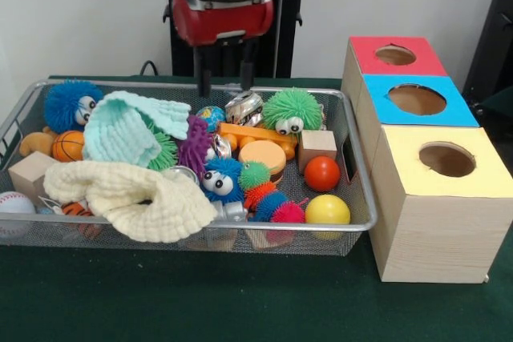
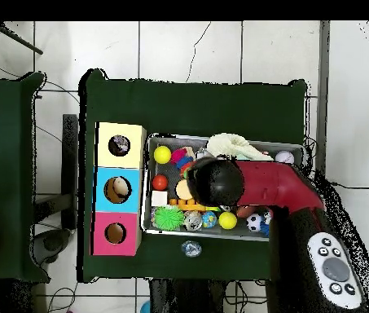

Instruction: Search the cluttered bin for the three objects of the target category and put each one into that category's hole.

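Taking the wire bin (image 1: 353, 138) as my landmark: at its left end sit a blue fuzzy ball with eyes (image 1: 69, 103), an orange mini basketball (image 1: 68, 146) and a baseball (image 1: 14, 203). A mint cloth (image 1: 128, 127) and a cream cloth (image 1: 128, 190) cover the left half. My gripper (image 1: 224, 82) hangs over the middle of the bin, its two black fingers spread apart and holding nothing. Right of centre lie a green fuzzy ball (image 1: 292, 108), a red ball (image 1: 321, 173) and a yellow ball (image 1: 327, 211). Beside the bin's right end stand three boxes with holes, red-topped (image 1: 396, 55), blue-topped (image 1: 417, 100) and yellow-topped (image 1: 446, 160).
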Action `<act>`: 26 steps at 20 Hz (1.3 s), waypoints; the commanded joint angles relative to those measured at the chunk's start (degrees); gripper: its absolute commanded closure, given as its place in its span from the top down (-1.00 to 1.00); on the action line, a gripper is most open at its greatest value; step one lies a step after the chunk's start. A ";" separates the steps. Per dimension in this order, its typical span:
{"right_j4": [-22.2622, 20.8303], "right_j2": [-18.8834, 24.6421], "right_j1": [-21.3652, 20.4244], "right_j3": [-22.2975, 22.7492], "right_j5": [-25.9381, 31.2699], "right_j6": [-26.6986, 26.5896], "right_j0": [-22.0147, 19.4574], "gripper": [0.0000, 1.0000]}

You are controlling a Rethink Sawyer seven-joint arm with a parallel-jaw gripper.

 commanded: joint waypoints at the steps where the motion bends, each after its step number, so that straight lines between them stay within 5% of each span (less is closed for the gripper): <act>1: 4.52 -2.92 -0.52 14.43 -7.05 18.08 1.32 1.00; 8: 6.17 -6.11 2.87 20.29 -19.25 22.63 4.74 1.00; 14: 5.02 -12.26 9.81 16.57 -23.52 23.54 10.33 1.00; 26: 13.25 -10.03 8.41 18.52 -18.03 26.07 12.99 1.00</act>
